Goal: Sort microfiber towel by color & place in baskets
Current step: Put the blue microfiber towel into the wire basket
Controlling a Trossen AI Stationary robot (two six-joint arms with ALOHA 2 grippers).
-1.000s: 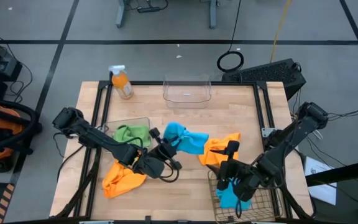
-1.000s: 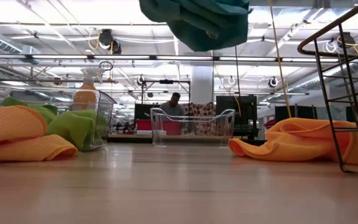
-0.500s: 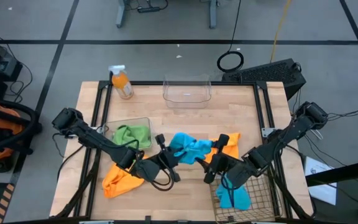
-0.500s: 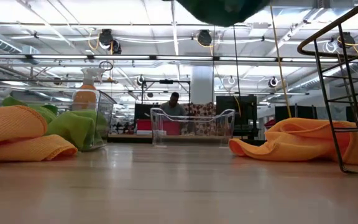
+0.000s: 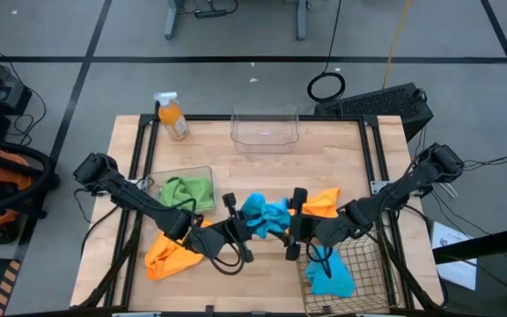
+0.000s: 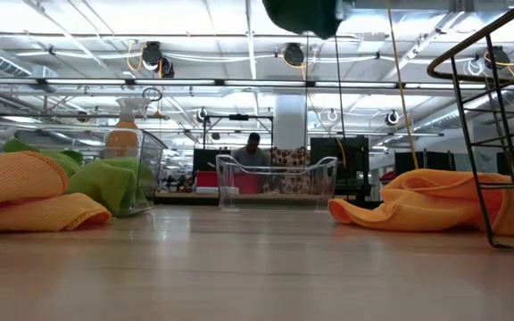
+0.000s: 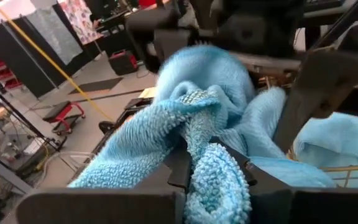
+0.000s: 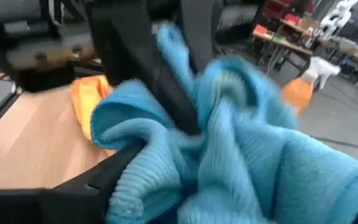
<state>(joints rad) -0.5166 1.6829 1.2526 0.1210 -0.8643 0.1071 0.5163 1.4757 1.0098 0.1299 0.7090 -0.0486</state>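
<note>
My left gripper (image 5: pixel 245 220) is shut on a bright blue towel (image 5: pixel 265 216) held above the table's middle; the low view shows only the towel's lower end (image 6: pixel 302 13) at the picture's top. My right gripper (image 5: pixel 295 223) is open, one finger on either side of the same towel (image 8: pixel 241 124). A second blue towel (image 5: pixel 331 277) lies in the wire-mesh basket (image 5: pixel 372 264). A green towel (image 5: pixel 187 189) fills a clear tub (image 5: pixel 208 172). One orange towel (image 5: pixel 170 255) lies near the left arm, another (image 5: pixel 326 202) beside the basket. My left gripper pinches a bunched fold of the blue towel (image 7: pixel 207 146) between its two fingers, coming level from the table's left. Several layers are gathered in the hold. The towel is lifted clear of the table and bulges out past the fingertips. My right gripper stands around the towel's right end; whether its fingers touch the cloth, I cannot tell.
An orange spray bottle (image 5: pixel 172 116) stands at the far left corner. An empty clear tub (image 5: pixel 265 128) sits at the far edge's middle. Bare wood shows between that tub and the arms. A person sits in the room behind the table (image 6: pixel 251 152).
My right gripper has moved from above the wire basket toward the table's left, up to the blue towel. My left gripper has carried the towel a little toward the near edge and upward; in the low view it has risen almost out of the picture. The towel has bunched up.
</note>
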